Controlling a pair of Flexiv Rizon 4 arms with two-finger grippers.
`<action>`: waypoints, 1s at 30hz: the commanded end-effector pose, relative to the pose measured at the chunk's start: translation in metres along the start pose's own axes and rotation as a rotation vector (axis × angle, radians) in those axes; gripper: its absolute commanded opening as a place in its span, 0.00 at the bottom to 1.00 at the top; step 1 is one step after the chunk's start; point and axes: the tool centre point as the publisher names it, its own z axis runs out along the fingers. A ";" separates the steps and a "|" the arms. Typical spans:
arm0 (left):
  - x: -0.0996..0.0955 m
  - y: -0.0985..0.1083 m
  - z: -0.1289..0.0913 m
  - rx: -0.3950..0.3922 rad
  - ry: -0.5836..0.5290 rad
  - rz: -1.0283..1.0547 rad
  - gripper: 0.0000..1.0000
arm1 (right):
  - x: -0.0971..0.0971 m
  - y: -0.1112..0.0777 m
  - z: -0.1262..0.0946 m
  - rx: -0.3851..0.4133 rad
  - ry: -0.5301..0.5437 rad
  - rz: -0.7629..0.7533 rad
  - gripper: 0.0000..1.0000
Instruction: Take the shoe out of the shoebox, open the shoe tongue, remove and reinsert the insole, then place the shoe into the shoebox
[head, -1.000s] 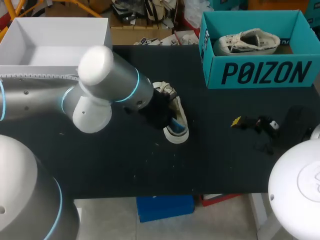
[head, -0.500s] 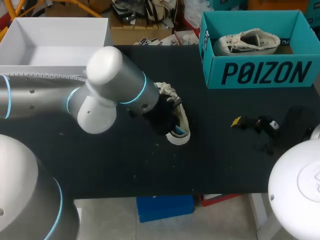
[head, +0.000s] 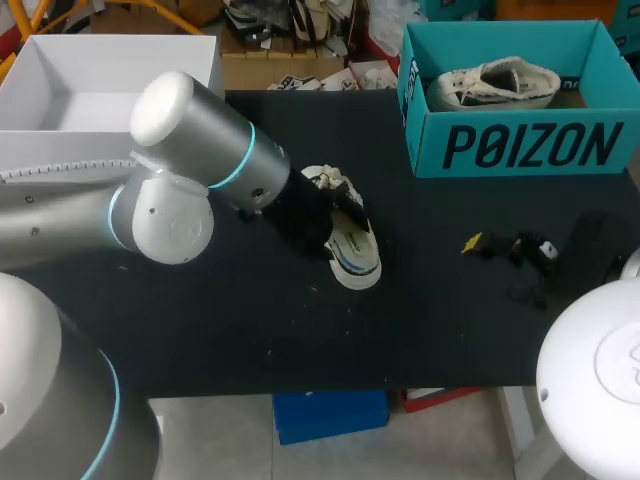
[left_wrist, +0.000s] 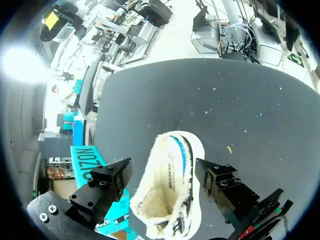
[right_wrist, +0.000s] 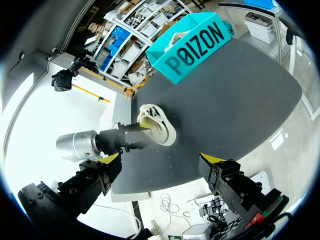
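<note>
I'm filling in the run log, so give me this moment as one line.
left gripper: open, shoe between fingers | right gripper: open, empty | shoe: on table, outside shoebox | second shoe: in shoebox

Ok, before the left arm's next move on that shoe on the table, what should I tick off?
1. Shoe out of the shoebox, lying on the table: ok.
2. Left gripper open, one finger on each side of the shoe: ok.
3. Insole visible through the shoe's opening: ok. Lying flat: cannot tell.
4. Right gripper open, well away from the shoe: ok.
5. Room in the shoebox for the return: cannot tell; a second shoe already lies in it.
</note>
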 end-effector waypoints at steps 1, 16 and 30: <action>0.007 0.001 -0.018 -0.027 0.066 0.035 0.27 | -0.006 0.001 -0.002 0.120 0.012 0.010 1.00; 0.007 0.006 0.011 -0.060 0.231 0.096 0.00 | -0.006 0.001 -0.002 0.120 0.012 0.010 1.00; 0.014 0.001 0.033 -0.040 0.327 0.133 0.00 | -0.006 0.001 -0.002 0.120 0.012 0.010 1.00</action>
